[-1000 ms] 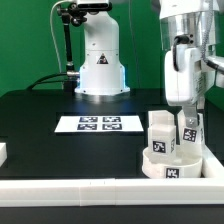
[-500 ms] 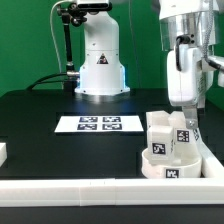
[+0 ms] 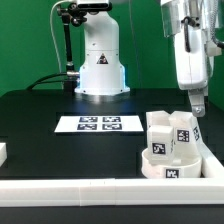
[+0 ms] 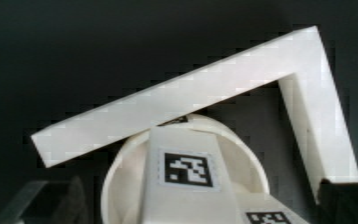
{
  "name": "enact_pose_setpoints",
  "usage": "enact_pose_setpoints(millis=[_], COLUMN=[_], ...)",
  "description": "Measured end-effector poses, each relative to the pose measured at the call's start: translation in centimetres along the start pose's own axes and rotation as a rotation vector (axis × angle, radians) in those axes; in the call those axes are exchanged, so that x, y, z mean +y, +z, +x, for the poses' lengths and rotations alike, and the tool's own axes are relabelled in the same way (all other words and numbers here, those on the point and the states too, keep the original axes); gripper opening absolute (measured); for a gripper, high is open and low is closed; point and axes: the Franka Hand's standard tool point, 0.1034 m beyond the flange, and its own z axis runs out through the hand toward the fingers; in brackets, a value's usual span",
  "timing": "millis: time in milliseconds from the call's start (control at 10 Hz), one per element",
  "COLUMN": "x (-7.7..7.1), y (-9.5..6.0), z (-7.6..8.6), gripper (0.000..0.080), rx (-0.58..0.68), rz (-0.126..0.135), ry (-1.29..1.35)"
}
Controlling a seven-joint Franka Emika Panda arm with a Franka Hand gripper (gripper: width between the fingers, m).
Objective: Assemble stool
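Observation:
The stool's round white seat (image 3: pixel 168 167) lies in the corner of the white fence at the exterior view's right. Three white leg blocks stand upright on it, two nearer the exterior view's left (image 3: pixel 160 137) and one to its right (image 3: pixel 183 129), each with a black-and-white tag. My gripper (image 3: pixel 198 106) hangs above and slightly right of the right leg, clear of it, open and empty. In the wrist view, a tagged leg block (image 4: pixel 188 172) on the seat (image 4: pixel 137 175) lies below between my spread fingers (image 4: pixel 51 200).
The marker board (image 3: pixel 98 124) lies flat mid-table. The white fence (image 3: pixel 90 189) runs along the front and turns up the right side; its corner shows in the wrist view (image 4: pixel 247 80). The robot base (image 3: pixel 100 62) stands at the back. A small white part (image 3: pixel 3 152) sits at the left edge.
My gripper was down around the right leg block. It has let go and risen straight up, and the leg stays standing on the seat.

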Motion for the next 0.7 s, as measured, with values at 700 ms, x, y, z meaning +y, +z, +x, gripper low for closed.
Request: enact_pose_setpoints(millis=[700], x=[0.08], y=[-0.13], z=[0.58], gripper=[0.0649], rx=[0.022], rz=[-0.063], ry=[-0.638])
